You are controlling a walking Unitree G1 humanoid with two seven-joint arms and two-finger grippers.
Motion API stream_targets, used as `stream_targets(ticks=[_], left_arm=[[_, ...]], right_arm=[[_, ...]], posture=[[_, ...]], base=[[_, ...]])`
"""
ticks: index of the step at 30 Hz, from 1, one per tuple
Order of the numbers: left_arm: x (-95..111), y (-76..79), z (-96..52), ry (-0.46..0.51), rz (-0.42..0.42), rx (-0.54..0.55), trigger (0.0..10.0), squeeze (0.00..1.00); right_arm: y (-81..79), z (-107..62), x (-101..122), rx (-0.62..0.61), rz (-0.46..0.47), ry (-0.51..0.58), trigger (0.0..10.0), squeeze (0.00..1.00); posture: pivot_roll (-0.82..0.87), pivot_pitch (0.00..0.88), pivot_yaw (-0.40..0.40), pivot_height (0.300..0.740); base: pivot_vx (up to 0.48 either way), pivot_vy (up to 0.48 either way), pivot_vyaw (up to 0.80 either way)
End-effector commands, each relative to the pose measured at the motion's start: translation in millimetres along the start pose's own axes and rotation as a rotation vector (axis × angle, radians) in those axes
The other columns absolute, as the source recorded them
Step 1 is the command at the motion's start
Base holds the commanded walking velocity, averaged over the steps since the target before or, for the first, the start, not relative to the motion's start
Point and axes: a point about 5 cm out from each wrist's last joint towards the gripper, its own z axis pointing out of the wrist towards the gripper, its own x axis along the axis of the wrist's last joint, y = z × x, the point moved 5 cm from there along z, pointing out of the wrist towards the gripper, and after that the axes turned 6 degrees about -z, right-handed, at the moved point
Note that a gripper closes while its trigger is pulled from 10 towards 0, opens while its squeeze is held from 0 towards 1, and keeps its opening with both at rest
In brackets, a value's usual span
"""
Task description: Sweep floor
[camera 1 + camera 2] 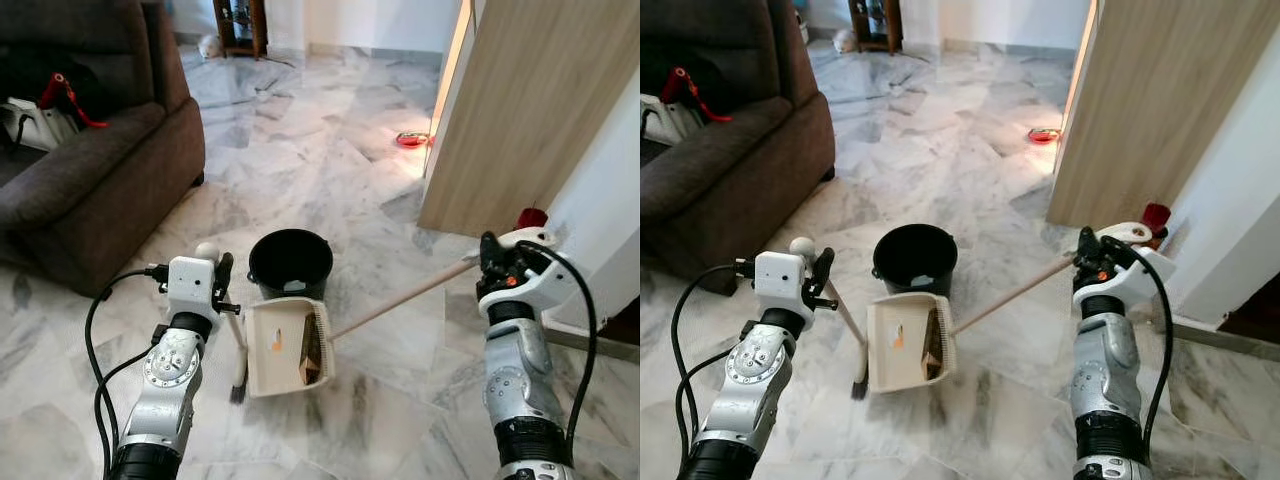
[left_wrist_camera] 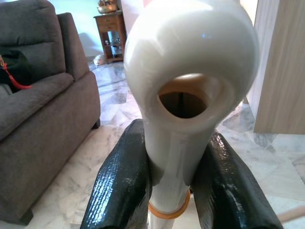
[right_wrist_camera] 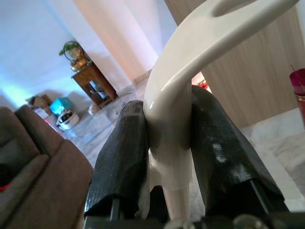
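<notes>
A cream dustpan lies on the marble floor just in front of a black bucket, with brown litter piled at its right side. Its long wooden handle slants up to my right gripper, which is shut on the cream looped grip. My left gripper is shut on the white handle of a small broom. The broom's dark bristles touch the floor at the dustpan's left edge.
A dark brown sofa with a white bag stands at the left. A wooden panel and white wall close the right side, with a red cup at their foot. A red object lies further off on the floor.
</notes>
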Motion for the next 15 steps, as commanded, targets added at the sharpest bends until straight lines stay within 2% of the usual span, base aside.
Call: stream_targets(ticks=[1,3,6,9,15], left_arm=[[11.5,2.3,2.2,0.048,-0.005,-0.012,10.0,0.00],[11.4,2.5,2.2,0.048,-0.005,-0.013,10.0,0.00],[12.4,5.2,2.9,0.052,0.009,-0.027,10.0,0.00],[12.0,5.5,2.7,0.051,0.009,-0.028,10.0,0.00],[11.7,6.0,2.4,0.051,0.006,-0.028,10.0,0.00]], right_arm=[[-16.9,10.0,30.2,0.057,0.047,0.112,10.0,0.00],[-21.5,11.5,34.7,0.071,0.047,0.126,10.0,0.00],[-35.6,16.1,58.2,0.101,0.100,0.211,10.0,0.00],[-42.2,17.8,67.9,0.126,0.114,0.240,10.0,0.00],[-44.9,18.9,79.8,0.133,0.173,0.276,10.0,0.00]], posture=[[0.07,0.074,0.017,0.740],[0.07,0.072,0.017,0.740],[0.08,0.069,0.017,0.740],[0.07,0.065,0.017,0.740],[0.08,0.062,0.016,0.740]], base=[[0.000,0.000,0.00],[0.000,0.000,0.00],[0.000,0.000,0.00],[0.000,0.000,0.00],[0.000,0.000,0.00]])
